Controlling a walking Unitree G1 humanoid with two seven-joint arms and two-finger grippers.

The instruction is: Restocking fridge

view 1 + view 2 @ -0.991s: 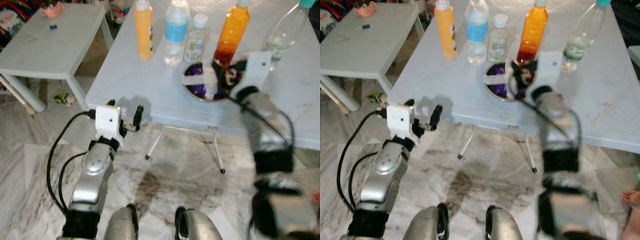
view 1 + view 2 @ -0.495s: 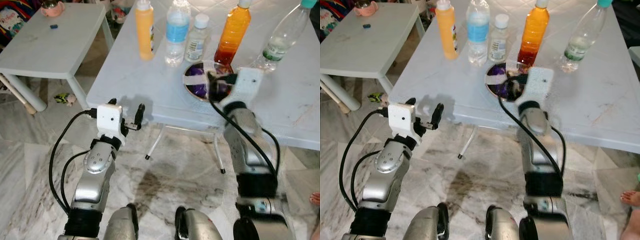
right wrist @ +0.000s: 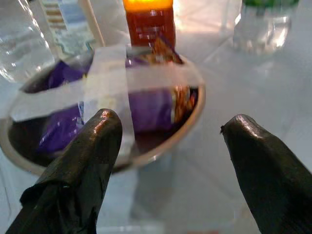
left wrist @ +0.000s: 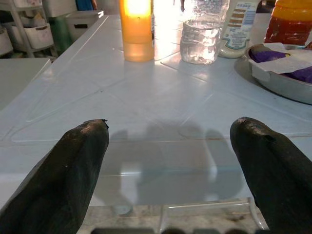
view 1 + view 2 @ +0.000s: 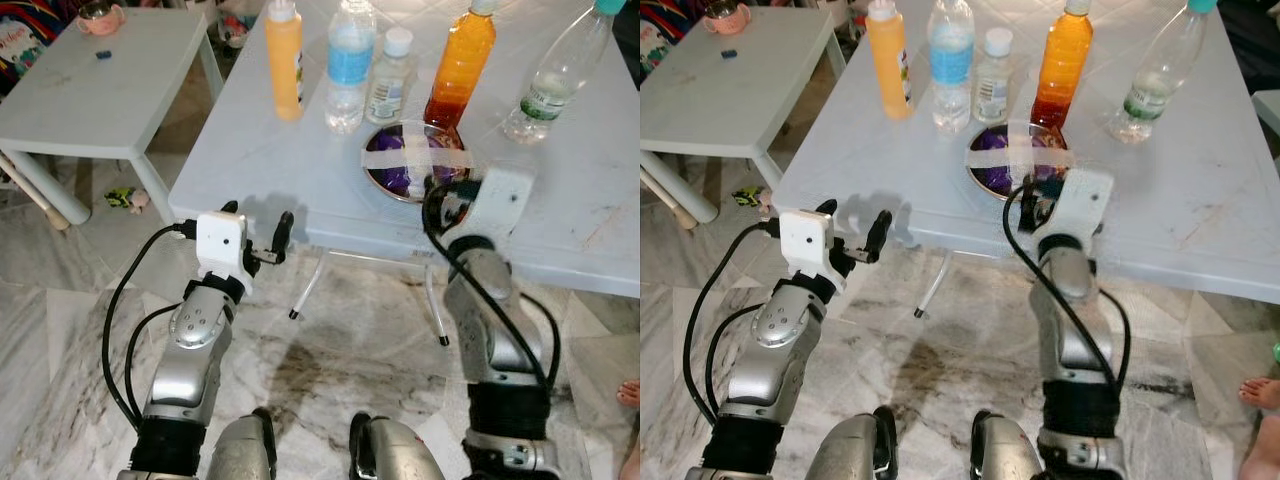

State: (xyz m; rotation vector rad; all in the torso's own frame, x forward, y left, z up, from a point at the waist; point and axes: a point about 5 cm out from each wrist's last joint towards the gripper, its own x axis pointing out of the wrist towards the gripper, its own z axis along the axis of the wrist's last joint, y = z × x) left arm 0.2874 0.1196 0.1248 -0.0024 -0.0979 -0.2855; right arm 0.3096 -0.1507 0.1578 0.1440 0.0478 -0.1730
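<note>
On the white table [image 5: 250, 150] stand a yellow-orange juice bottle [image 5: 285, 60], a water bottle with a blue label [image 5: 349, 65], a small clear bottle [image 5: 389, 75], an orange-red drink bottle [image 5: 461, 65] and a clear bottle with a green label [image 5: 555, 72]. A metal bowl [image 5: 367, 170] holds a purple snack packet [image 3: 151, 109] under crossed white tape. My right gripper [image 5: 447, 196] is open at the bowl's near rim, low over the table's front edge. My left gripper [image 5: 256, 220] is open just before the front left edge, nothing between its fingers [image 4: 73, 161].
A low white side table [image 5: 100, 100] stands to the left with a pink cup [image 5: 97, 15] and a small blue item [image 5: 105, 56]. A toy [image 5: 128, 197] lies on the marble floor. Metal table legs [image 5: 308, 288] are ahead. A person's foot [image 5: 630, 392] shows at the right.
My right arm has drawn back from over the bowl toward the table's front edge, its gripper still open. The left arm has hardly moved.
</note>
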